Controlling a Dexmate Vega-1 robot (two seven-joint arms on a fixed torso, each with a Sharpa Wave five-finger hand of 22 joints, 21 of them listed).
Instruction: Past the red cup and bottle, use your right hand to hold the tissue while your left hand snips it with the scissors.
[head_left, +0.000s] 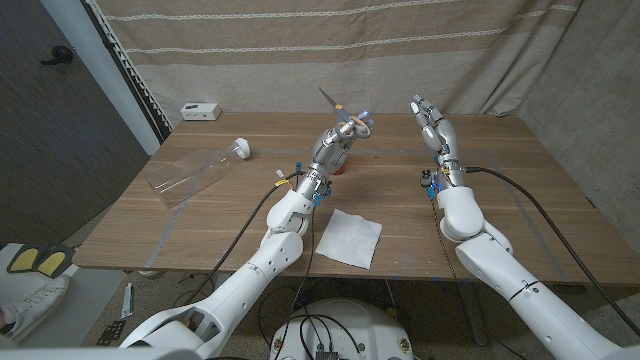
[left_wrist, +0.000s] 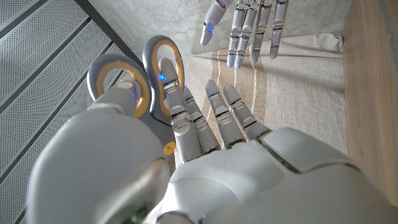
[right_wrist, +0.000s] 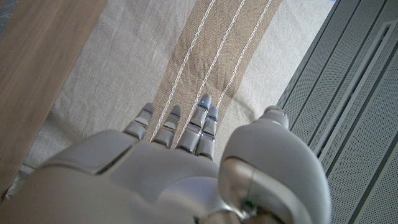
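My left hand (head_left: 340, 138) is raised over the middle of the table and holds the scissors (head_left: 333, 103), blades pointing up and away. In the left wrist view its fingers pass through the grey and orange handle loops (left_wrist: 127, 87). My right hand (head_left: 432, 122) is lifted to the right of it with its fingers extended and nothing in it; its fingertips (left_wrist: 249, 34) also show in the left wrist view, and its back (right_wrist: 180, 155) in the right wrist view. The white tissue (head_left: 349, 238) lies flat near the table's front edge, between the two arms. A bit of red (head_left: 341, 170) peeks from behind my left wrist.
A clear plastic bottle (head_left: 195, 172) with a white cap lies on its side at the table's left. A small white box (head_left: 200, 110) sits at the far left edge. A striped curtain (head_left: 400, 40) hangs behind the wooden table (head_left: 500, 200).
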